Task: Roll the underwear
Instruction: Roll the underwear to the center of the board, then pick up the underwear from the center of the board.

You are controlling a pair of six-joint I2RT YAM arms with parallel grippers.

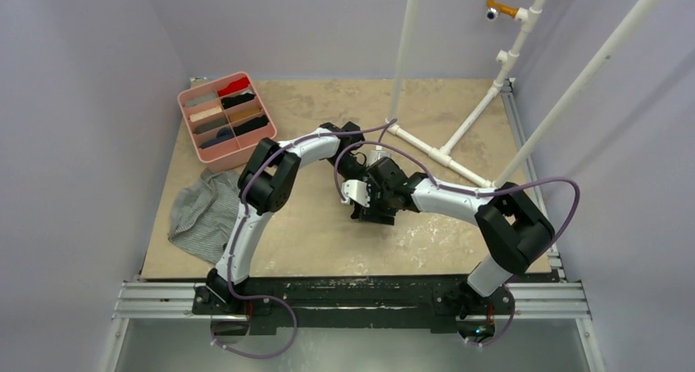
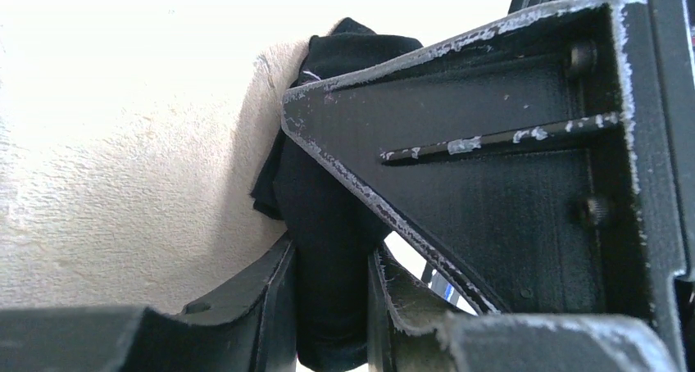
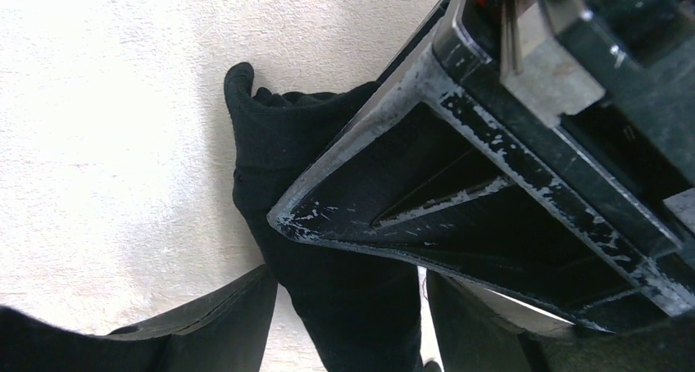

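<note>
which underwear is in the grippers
The black underwear, bunched between the fingers of the left gripper and right gripper; the grey striped underwear lies apart, untouched.

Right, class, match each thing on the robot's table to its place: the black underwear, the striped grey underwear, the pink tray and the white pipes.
Things:
1 black underwear
2 striped grey underwear
3 pink tray
4 white pipes

Places on the table:
A far left corner
B far right part
C middle
D left edge, near side

Pairs: 1-C, 2-D, 3-A, 4-B
</note>
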